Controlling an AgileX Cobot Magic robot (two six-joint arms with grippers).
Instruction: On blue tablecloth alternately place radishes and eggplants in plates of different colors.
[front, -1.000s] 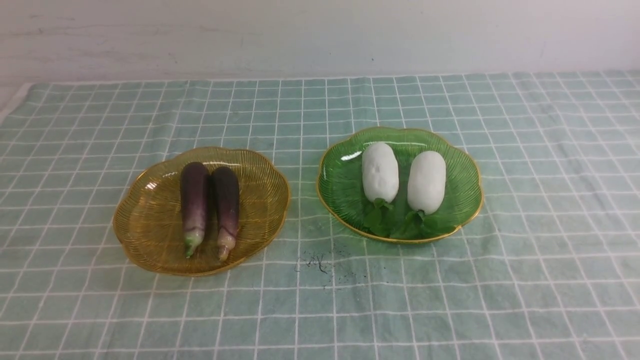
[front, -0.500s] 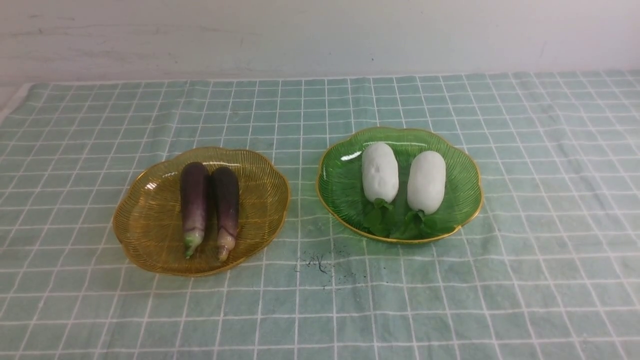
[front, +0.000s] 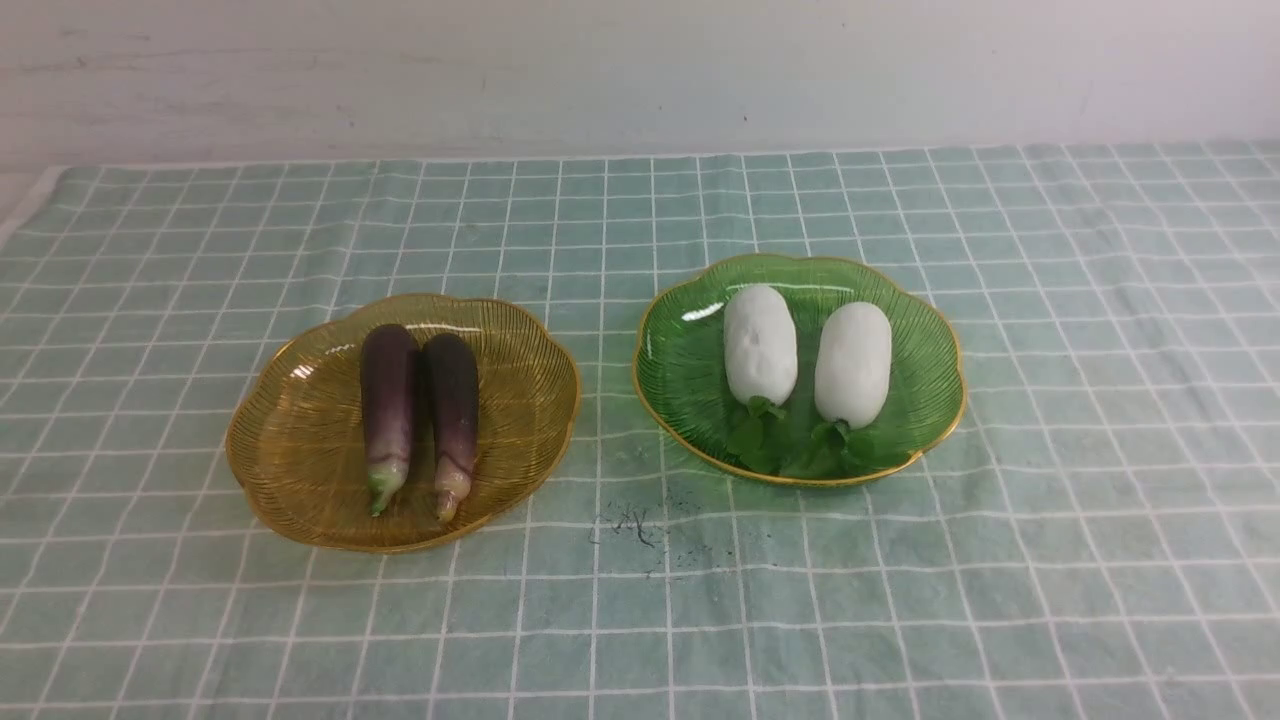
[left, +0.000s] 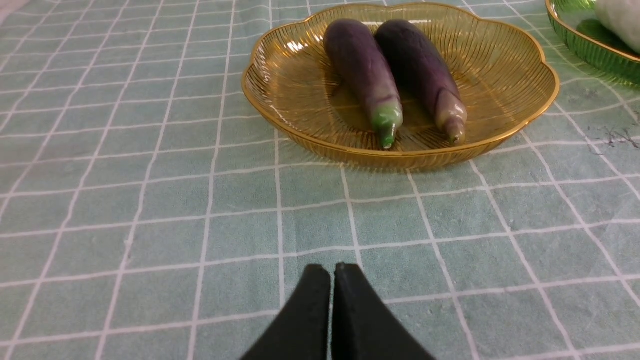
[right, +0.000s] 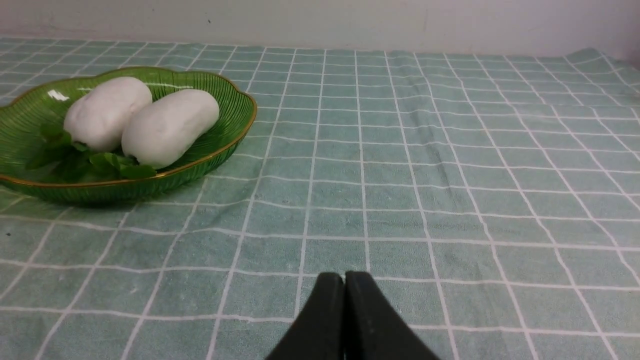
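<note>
We see the blue tablecloth covering the counter. On it, at about 9 o'clock from the front view's centre, the amber plate holds both eggplants side by side, touching, stem tips toward us. At 3 o'clock the green plate holds both radishes — parallel, leaves toward us. Our left claw is closed on nothing, near the amber plate; our right claw is likewise pressed closed and empty, over bare cloth beside the green plate. A dark smudge marks the cloth between the plates — at 6 o'clock.
</note>
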